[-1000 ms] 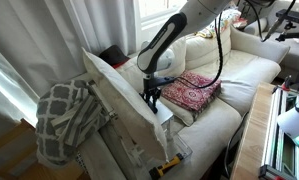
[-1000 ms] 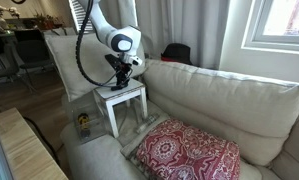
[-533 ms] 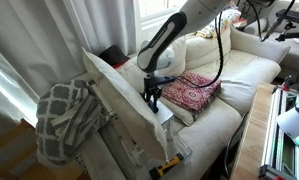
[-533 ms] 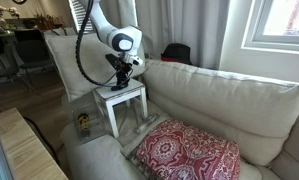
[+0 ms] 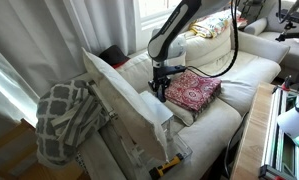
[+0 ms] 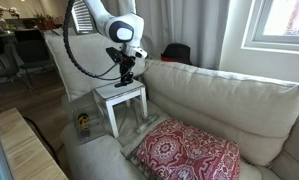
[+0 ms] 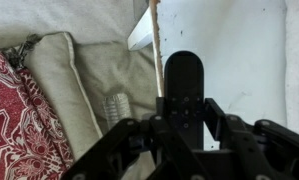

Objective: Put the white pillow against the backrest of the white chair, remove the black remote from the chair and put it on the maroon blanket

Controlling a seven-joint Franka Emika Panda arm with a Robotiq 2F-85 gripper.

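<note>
My gripper (image 7: 182, 118) is shut on the black remote (image 7: 182, 85), which sticks out forward between the fingers. In both exterior views the gripper (image 5: 159, 88) (image 6: 127, 72) hangs just above a small white stool (image 6: 122, 97). The stool also shows in the wrist view (image 7: 239, 50). The white pillow (image 5: 124, 105) (image 6: 64, 60) stands on edge behind the stool, on the white sofa (image 5: 239, 70) (image 6: 229, 100). The maroon blanket (image 5: 192, 90) (image 6: 189, 152) lies on the sofa's seat, at the left edge of the wrist view (image 7: 9, 120).
A grey-and-white lattice throw (image 5: 67, 118) hangs beside the pillow. A black-and-yellow tool (image 5: 169, 163) lies low in front. A black lump (image 6: 176, 52) sits behind the backrest by the curtains. A ribbed grey object (image 7: 117, 105) lies on the seat cushion near the stool.
The gripper has lifted off the stool with the remote in it and shifted toward the sofa and the maroon blanket. The pillow and blanket have not moved.
</note>
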